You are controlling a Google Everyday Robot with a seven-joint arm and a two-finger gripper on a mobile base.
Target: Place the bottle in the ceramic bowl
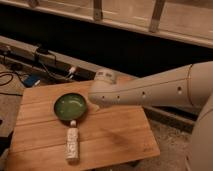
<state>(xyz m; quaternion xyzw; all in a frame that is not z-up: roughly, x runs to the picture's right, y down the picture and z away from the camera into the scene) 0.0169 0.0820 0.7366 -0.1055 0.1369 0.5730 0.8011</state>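
Observation:
The ceramic bowl (70, 107), green inside with a dark rim, sits on the left half of a wooden table (115, 135). The bottle (73, 143) lies flat on the table just in front of the bowl. Its white cap (73, 123) points at the bowl's near rim and almost touches it. My arm reaches in from the right. The gripper (98, 95) at its end hovers above the table beside the bowl's right rim, apart from the bottle. The bowl holds nothing.
Cables and a power strip (42, 52) run along a ledge behind the table on the left. A blue object (31, 80) lies on the floor at the left. A dark wall and window rail are behind. The table's front edge is near the bottle's base.

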